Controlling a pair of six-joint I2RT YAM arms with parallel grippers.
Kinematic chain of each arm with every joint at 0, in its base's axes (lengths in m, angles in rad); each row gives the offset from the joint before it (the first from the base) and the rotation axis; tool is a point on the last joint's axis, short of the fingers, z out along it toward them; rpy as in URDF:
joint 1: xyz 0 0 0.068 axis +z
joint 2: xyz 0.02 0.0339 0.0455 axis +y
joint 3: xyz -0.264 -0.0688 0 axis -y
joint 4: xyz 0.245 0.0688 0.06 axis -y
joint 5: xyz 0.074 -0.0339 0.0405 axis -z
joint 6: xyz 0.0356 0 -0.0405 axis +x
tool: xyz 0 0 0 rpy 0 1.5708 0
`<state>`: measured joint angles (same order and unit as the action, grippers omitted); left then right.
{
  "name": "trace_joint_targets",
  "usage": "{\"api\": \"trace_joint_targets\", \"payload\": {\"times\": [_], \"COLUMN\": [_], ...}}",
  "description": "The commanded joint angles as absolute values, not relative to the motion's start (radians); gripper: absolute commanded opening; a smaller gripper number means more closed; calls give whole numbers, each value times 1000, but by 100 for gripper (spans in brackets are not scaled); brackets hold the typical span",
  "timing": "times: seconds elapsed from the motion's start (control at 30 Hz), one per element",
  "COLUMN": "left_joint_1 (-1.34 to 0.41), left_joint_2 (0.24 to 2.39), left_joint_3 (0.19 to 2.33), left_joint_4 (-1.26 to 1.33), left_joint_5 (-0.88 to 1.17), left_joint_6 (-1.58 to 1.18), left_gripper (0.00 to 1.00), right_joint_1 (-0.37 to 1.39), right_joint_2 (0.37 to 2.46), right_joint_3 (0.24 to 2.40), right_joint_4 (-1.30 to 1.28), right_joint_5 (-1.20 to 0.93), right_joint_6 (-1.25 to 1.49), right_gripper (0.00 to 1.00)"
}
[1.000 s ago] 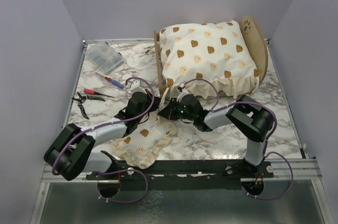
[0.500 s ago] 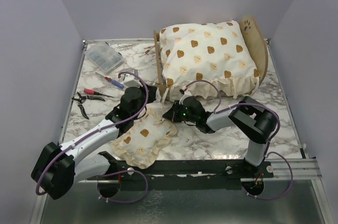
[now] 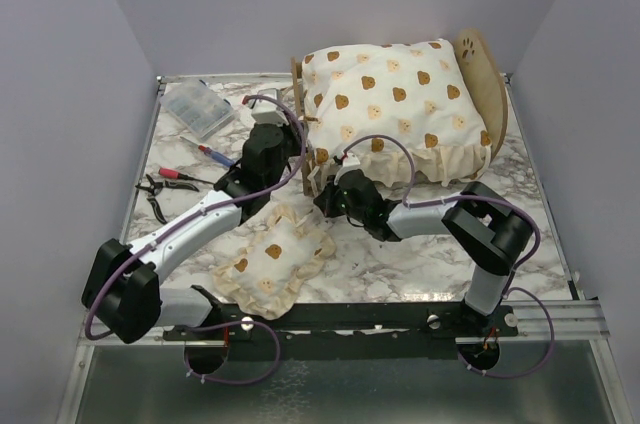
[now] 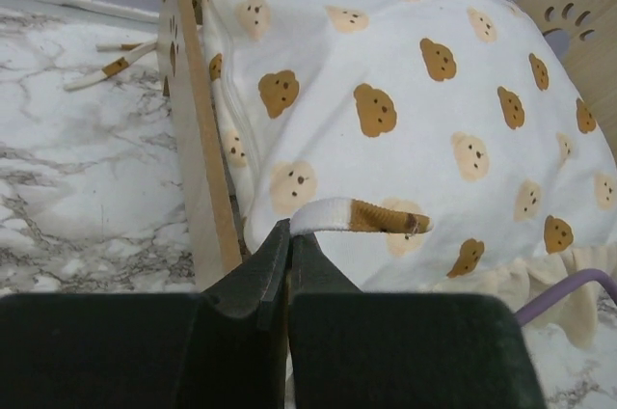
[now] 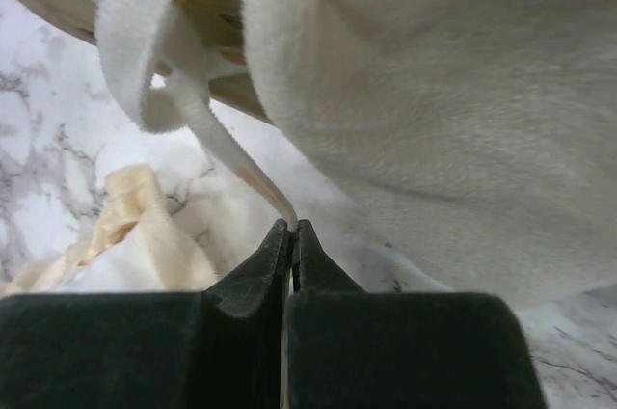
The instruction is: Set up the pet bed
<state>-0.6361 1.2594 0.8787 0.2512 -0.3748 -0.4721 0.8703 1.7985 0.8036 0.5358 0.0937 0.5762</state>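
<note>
The pet bed is a light plywood frame at the back right, with its paw-cutout headboard on the far right. A large bear-print cushion lies on it. My left gripper is at the footboard, shut on a white-and-brown tie strap in front of the cushion. My right gripper is low at the bed's near corner. In the right wrist view it is shut on a white tie strap that loops up to the wooden frame.
A small bear-print pillow lies on the marble table in front of the left arm. A clear plastic parts box, a screwdriver and pliers sit at the left. Walls close in the back and sides.
My left gripper has moved from beside the small pillow up and back to the footboard. My right gripper has closed on its strap and shifted slightly toward the bed.
</note>
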Motion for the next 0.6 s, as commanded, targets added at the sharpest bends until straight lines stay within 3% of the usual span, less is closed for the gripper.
{"api": "trace_joint_targets", "payload": {"times": [0.0,0.27,0.57], "left_joint_1": [-628,-548,-461], "left_joint_2": [1334,1410,1457], "left_joint_3": [987,1080,1172], "left_joint_4": [257,258,228], "left_joint_5": [-416,-403,-344], "left_joint_6": [-359,-342,-359], "left_gripper": [0,0,0], "right_joint_1": [871,864,864], "right_joint_2": [1817,1820,1742], "right_joint_3": [818,774,922], "right_joint_4": [475,475,351], "right_joint_5": [207,243,113], "right_joint_6": [474,414,413], "right_gripper": [1,1,1]}}
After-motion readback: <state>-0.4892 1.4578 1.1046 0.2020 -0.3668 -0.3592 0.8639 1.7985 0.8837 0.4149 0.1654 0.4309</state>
